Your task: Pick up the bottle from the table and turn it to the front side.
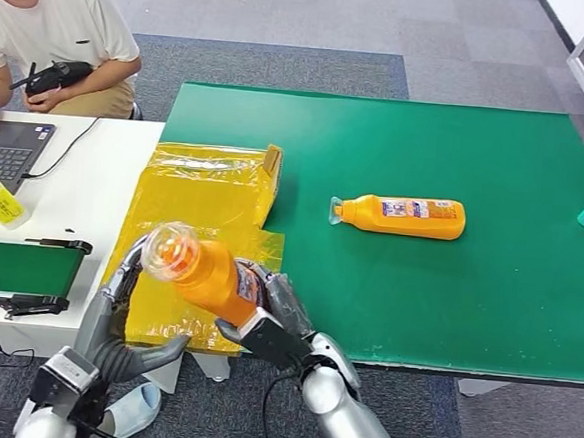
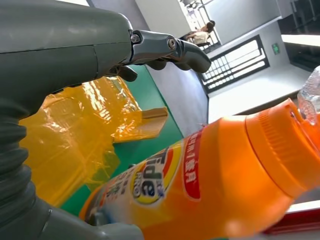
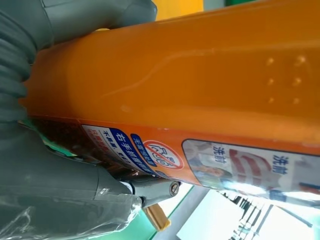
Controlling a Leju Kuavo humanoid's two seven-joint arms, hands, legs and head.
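Currently the right robot hand [image 1: 267, 313] is clamped around the lower body of the orange bottle [image 1: 213, 274], which is lifted off the table [image 1: 419, 308] and tilted, clear cap toward the camera, above the near edge of the yellow plastic sheet [image 1: 199, 198]. Left robot hand [image 1: 122, 282] sits just beside the cap end, fingers spread and holding nothing; whether it touches the bottle I can't tell. Left wrist view shows the branded front label [image 2: 151, 180] facing that camera, right wrist view shows the small-print label [image 3: 158, 152] on the fingers' side, so my read is the turn is mid-way. To do it well: keep the right grasp firm on the flat sides, since the plastic looks glossy and could slip; roll about the bottle's long axis rather than swinging the cap end; bring the left hand in under the neck as support before any regrasp. Keep it over the sheet, well apart from the second orange bottle [image 1: 403, 215] lying further out on the green mat. Risk: a loose pinch lets it rotate back or drop.
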